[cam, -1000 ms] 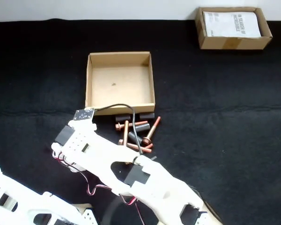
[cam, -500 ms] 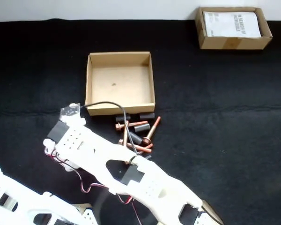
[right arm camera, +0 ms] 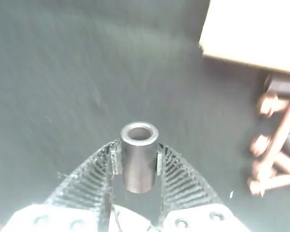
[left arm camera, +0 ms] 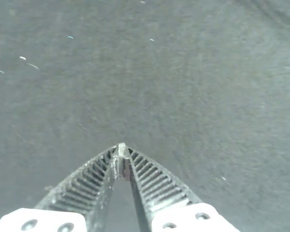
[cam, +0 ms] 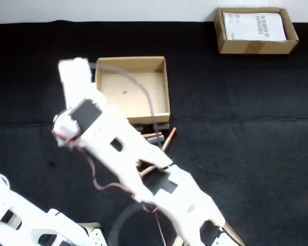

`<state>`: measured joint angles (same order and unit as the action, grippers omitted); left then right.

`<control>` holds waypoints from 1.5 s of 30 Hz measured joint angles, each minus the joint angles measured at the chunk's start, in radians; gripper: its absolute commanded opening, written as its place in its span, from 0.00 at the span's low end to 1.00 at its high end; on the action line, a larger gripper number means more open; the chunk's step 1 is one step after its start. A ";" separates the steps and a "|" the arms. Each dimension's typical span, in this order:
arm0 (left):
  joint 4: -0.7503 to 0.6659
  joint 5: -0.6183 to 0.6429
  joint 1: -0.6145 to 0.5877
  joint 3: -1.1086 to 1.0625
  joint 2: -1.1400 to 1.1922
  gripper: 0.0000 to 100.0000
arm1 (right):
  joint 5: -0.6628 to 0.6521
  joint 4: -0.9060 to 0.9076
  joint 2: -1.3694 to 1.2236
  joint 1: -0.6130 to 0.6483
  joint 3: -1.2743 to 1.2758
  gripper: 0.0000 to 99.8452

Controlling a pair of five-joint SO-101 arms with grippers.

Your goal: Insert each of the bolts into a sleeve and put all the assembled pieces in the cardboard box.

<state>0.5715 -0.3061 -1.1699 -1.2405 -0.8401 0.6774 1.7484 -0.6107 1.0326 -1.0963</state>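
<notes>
Your right gripper [right arm camera: 137, 153] is clamped on a grey sleeve [right arm camera: 138, 169] near the cardboard box [cam: 167, 87]; the bolts [cam: 168, 139] lie by its front wall. Your left gripper [left arm camera: 122, 153] is pressed together over black cloth [left arm camera: 183, 72]

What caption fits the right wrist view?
Right gripper clamps a dark sleeve over the black table, with copper bolts and the cardboard box nearby.
</notes>
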 measured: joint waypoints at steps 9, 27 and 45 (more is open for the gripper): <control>0.005 0.149 0.164 -0.002 0.000 0.01 | -0.238 0.002 0.170 -0.215 -0.158 0.01; 0.792 0.338 0.701 0.371 0.000 0.01 | -0.434 0.006 0.876 -0.267 0.150 0.01; 0.792 0.755 1.145 0.407 0.000 0.01 | -0.436 -0.290 1.499 -0.588 1.560 0.01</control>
<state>1.3633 0.4488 -0.0253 -0.8339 -0.8401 0.2417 1.4584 0.8884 0.4450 0.4641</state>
